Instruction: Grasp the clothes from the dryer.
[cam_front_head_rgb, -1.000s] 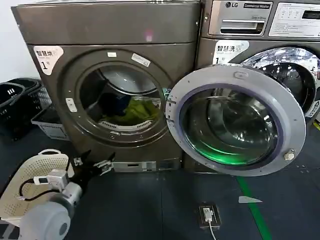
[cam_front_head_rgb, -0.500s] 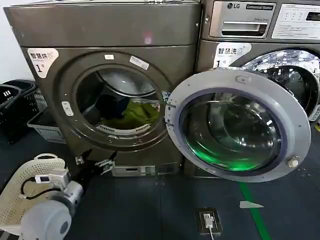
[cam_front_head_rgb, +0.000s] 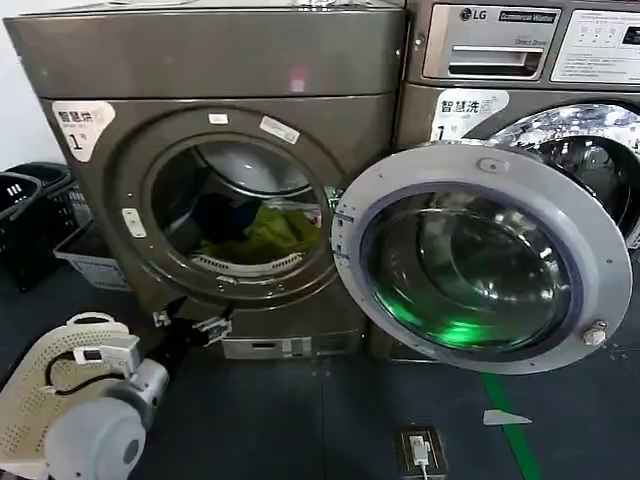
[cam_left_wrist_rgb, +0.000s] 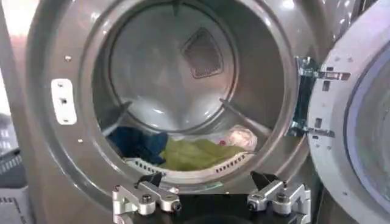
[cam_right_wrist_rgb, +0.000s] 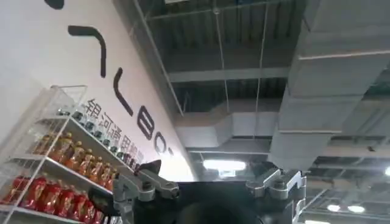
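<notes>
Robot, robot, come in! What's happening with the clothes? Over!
Left gripper open, empty, low before the dryer. Right gripper open, pointing at the ceiling. Clothes inside the drum. Door open, path clear.

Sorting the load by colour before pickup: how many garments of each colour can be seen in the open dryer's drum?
Yellow-green garment: 1
Dark blue garment: 1
White-pink garment: 1
Total: 3 visible in the dryer; pieces underneath cannot be told. The left gripper is open, low before the porthole.
</notes>
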